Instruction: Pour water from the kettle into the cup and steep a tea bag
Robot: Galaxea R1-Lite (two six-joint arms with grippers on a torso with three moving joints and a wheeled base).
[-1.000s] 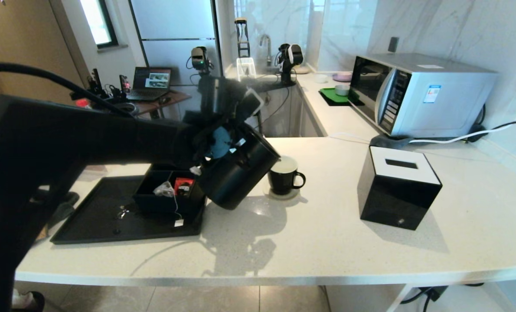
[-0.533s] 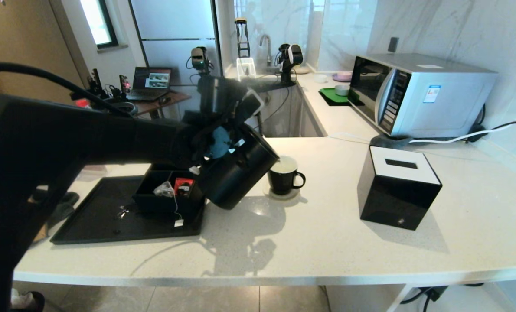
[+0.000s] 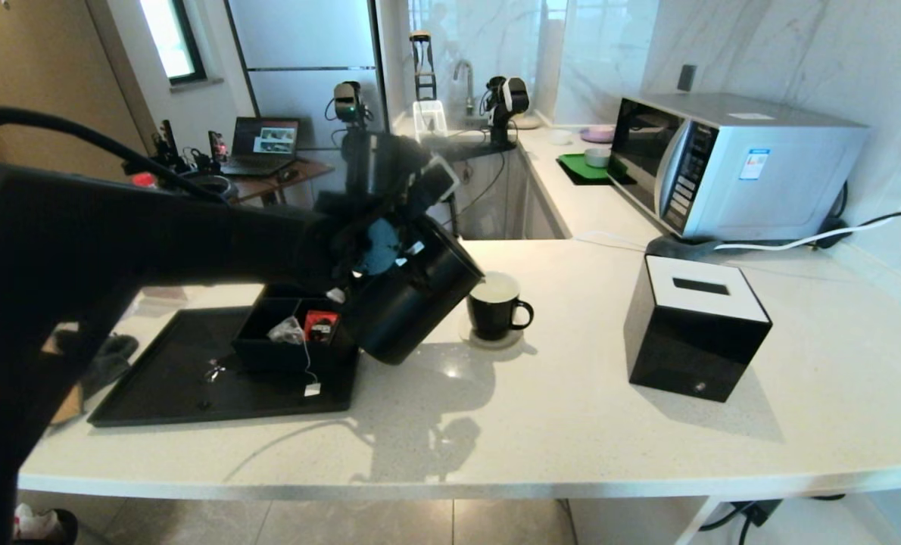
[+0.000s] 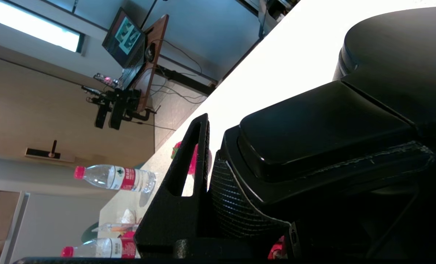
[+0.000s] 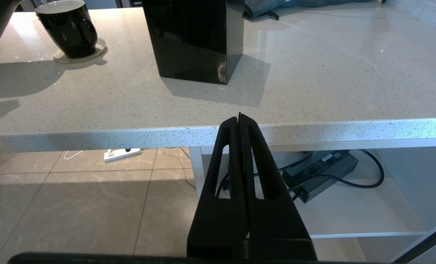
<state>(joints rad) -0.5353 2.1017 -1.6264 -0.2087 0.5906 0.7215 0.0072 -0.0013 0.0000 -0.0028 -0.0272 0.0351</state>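
Over the cup point(image 3: 494, 305), the left gripper point(image 3: 386, 238) is clamped on the tilted kettle's point(image 3: 409, 303) handle.

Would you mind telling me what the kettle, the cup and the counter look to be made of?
Kettle: matte black body, plastic or coated metal; dull sheen, no glare.
Cup: glossy glazed ceramic, probably; bright highlights, white inside.
Counter: polished speckled stone or quartz; fine flecks and soft reflections.
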